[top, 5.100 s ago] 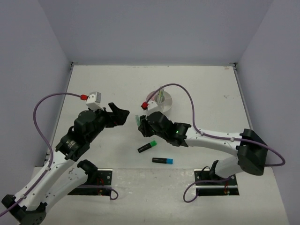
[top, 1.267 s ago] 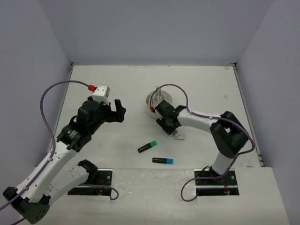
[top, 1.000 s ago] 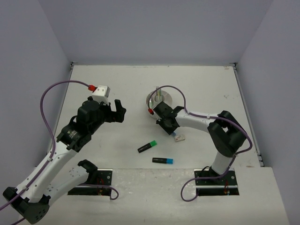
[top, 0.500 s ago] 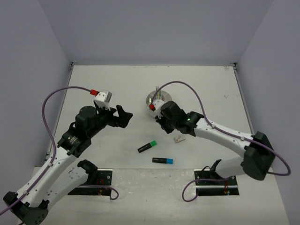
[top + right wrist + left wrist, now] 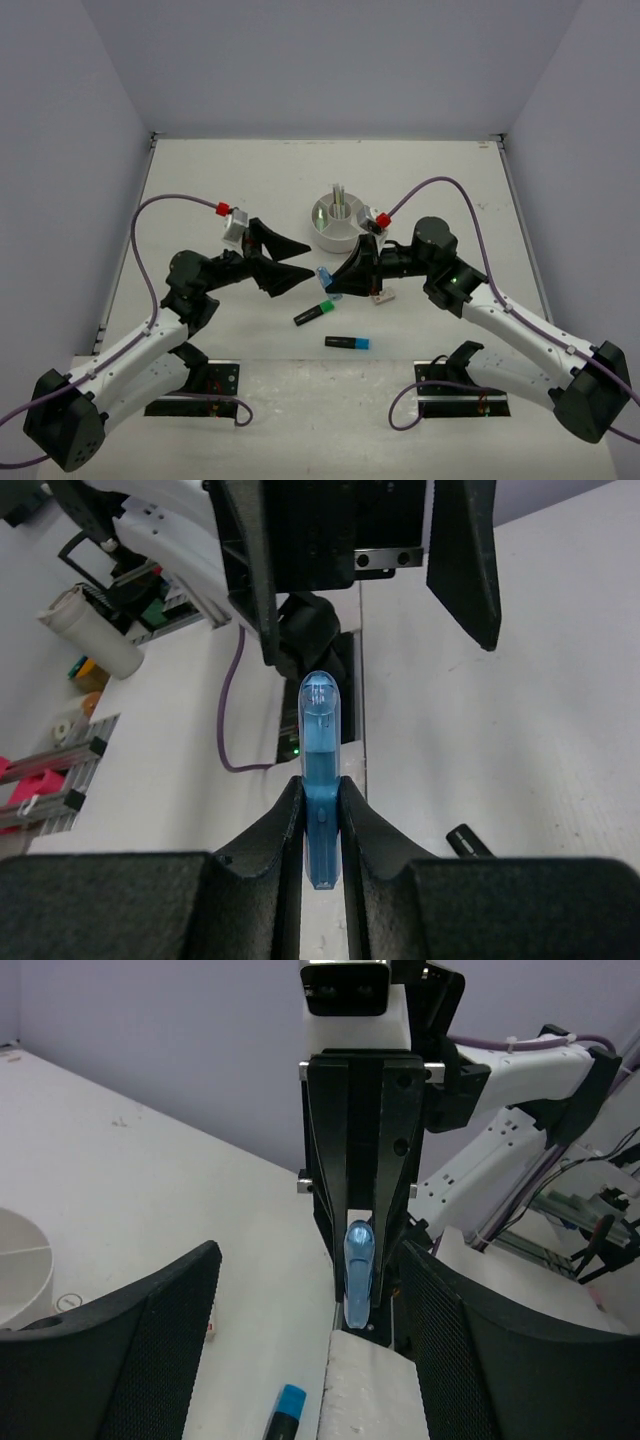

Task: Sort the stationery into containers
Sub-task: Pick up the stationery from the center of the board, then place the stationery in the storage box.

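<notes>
My right gripper (image 5: 333, 284) is shut on a pastel blue marker (image 5: 323, 277), held well above the table with its cap pointing left; the marker also shows in the right wrist view (image 5: 322, 770) and the left wrist view (image 5: 358, 1270). My left gripper (image 5: 297, 262) is open and empty, its jaws spread wide and facing the marker's cap. The round white organiser (image 5: 345, 236) stands behind them with thin pens (image 5: 337, 199) upright in its centre and a green item in one wedge. A green highlighter (image 5: 314, 313), a blue highlighter (image 5: 347, 342) and a small pale eraser (image 5: 380, 296) lie on the table.
The arm bases sit on black plates at the near edge. Purple cables arc over both arms. The left gripper's fingers (image 5: 463, 560) fill the top of the right wrist view. The organiser's wall (image 5: 25, 1270) shows at the left of the left wrist view.
My right gripper has moved from beside the organiser upward with the blue marker in it. My left gripper has swung right and up and now faces it, open.
</notes>
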